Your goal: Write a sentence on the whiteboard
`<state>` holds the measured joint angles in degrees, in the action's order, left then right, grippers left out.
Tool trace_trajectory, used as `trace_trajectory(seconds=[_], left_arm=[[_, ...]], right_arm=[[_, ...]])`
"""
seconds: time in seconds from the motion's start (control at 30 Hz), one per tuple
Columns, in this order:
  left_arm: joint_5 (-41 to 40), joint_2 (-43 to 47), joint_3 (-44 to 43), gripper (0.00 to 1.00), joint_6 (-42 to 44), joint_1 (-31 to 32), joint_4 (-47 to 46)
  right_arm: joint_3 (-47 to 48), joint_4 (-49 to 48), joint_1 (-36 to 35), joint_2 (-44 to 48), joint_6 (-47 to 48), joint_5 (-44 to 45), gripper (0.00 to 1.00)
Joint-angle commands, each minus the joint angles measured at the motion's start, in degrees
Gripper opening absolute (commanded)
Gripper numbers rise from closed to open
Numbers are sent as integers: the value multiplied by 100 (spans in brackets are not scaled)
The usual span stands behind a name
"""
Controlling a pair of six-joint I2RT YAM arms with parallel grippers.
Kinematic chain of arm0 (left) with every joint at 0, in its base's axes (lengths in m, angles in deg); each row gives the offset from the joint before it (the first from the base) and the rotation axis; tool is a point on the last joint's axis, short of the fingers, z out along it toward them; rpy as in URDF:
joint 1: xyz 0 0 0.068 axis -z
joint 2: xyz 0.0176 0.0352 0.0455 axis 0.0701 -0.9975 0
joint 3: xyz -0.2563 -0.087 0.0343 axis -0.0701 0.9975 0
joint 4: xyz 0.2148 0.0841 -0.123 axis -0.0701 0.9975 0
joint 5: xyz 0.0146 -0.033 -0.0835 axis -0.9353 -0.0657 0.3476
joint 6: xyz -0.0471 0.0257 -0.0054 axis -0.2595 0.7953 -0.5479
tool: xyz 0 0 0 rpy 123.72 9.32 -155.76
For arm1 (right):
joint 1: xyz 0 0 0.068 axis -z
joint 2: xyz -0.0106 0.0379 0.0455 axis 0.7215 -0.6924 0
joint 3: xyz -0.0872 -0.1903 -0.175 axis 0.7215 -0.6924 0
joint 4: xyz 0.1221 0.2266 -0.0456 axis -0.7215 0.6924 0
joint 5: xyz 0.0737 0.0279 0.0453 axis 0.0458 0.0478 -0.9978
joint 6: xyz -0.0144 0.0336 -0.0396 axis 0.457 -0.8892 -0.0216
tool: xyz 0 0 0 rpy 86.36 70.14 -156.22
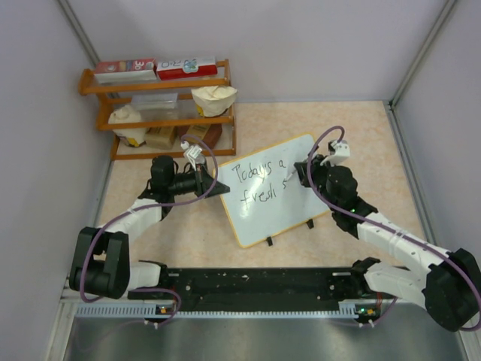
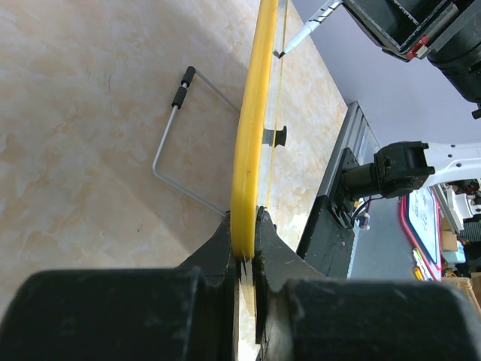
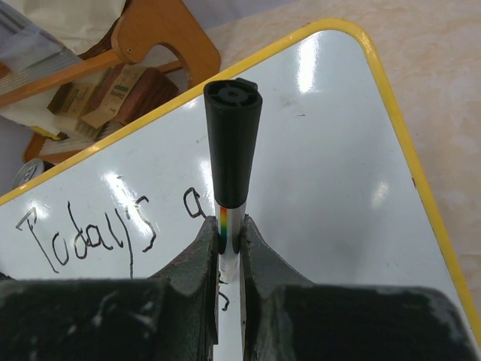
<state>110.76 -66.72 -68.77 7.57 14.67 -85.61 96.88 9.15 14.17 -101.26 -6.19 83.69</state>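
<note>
From where I stand, the whiteboard (image 1: 297,207) sits propped about the middle of the worktop, its face leaning back toward the far edge on two black clip feet (image 1: 269,241) and a wire stand (image 2: 169,143). The left gripper (image 1: 218,189) comes in from the left edge side and has its jaws pinched on the board's yellow frame at the left end, touching both faces. The right gripper (image 3: 229,229) is at the board's right half, nearer the right edge, jaws closed almost fully around a marker (image 3: 231,128) whose tip meets the white surface. The sentence (image 1: 259,180) reads "Today's a" with "fresh" below it, and a further stroke just beside the pen tip. A wooden rack (image 1: 161,113) stands in the far left corner.
</note>
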Motion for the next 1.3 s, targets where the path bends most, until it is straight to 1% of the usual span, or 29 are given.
trace_trajectory(seconds=[0.0, 0.27, 0.43, 0.6, 0.83, 1.1, 1.27], left_arm=[[-439, -89, 164, 0, 933, 59, 275], [-439, -71, 164, 0, 933, 59, 284], [-439, -80, 164, 0, 925, 59, 284], [-430, -71, 164, 0, 925, 59, 275], [-413, -54, 173, 0, 924, 59, 275], [-413, -71, 172, 0, 924, 59, 257], [-422, -80, 181, 0, 925, 59, 257]], right_arm=[[196, 116, 54, 24, 201, 460, 0], [204, 187, 98, 147, 131, 627, 0], [187, 134, 107, 376, 157, 373, 0], [81, -174, 98, 596, 95, 118, 0], [301, -165, 98, 297, 78, 170, 0], [284, -270, 98, 25, 95, 135, 0], [160, -332, 98, 24, 60, 100, 0]])
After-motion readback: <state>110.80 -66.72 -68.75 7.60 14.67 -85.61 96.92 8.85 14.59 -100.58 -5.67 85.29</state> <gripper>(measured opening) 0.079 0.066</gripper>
